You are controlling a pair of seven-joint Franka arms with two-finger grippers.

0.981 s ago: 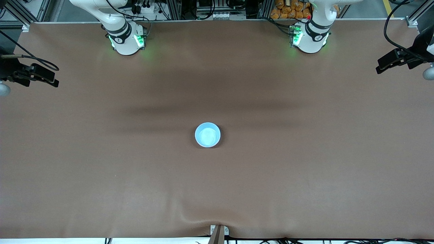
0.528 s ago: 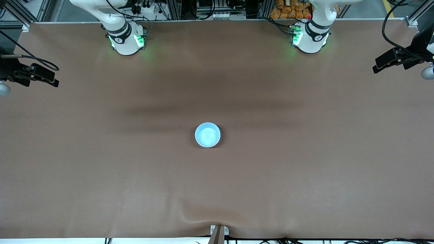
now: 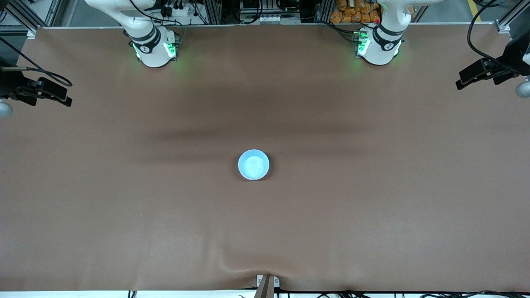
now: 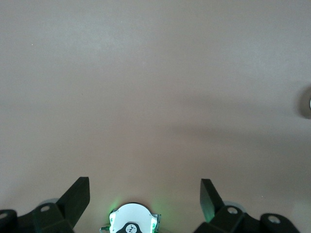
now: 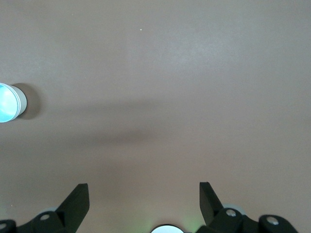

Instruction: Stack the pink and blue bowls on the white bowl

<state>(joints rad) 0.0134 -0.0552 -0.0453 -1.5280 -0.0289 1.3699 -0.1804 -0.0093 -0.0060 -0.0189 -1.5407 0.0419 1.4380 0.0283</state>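
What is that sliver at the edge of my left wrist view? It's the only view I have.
Observer: Likely the blue bowl; the front view shows it whole, mid-table.
Operator: Is it stacked?
Observer: The right wrist view shows a pale wall under its rim; I can't make out any pink.
Operator: And the right tool?
Observer: The right tool is open and empty, over the right arm's end of the table.
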